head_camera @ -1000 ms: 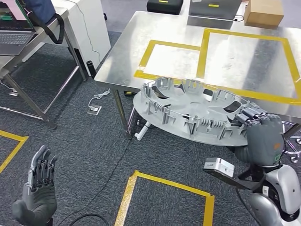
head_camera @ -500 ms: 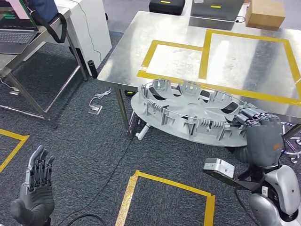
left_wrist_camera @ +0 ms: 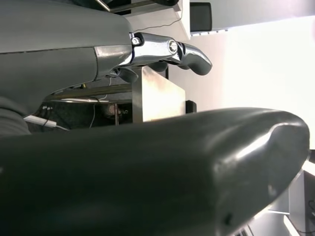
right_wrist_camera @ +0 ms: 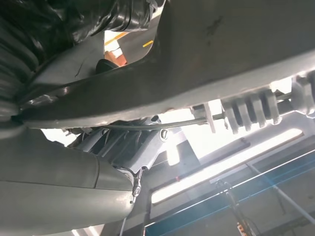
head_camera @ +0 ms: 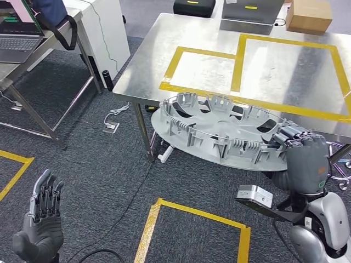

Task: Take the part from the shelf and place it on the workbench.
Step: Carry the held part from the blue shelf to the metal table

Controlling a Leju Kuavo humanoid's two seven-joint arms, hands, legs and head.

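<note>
Part [head_camera: 219, 134]: grey ribbed plastic disc, right hand [head_camera: 304, 159] gripping rim.

The far rim of the grey round part [head_camera: 219, 131] overlaps the near edge of the steel worktop [head_camera: 207, 38], so whether it rests on that edge or hangs just in front cannot be told. Its right end is covered by the right hand [head_camera: 304, 156], whose palm side and grip are hidden behind the hand's own back. In the right wrist view the part [right_wrist_camera: 237, 54] is dark, close and cut off by the frame. The left hand [head_camera: 41, 216] is cut by the bottom edge at its wrist. At the far edge, a black case [head_camera: 193, 6], a laptop [head_camera: 250, 10] and a cardboard box [head_camera: 309, 15] are all cropped.
</note>
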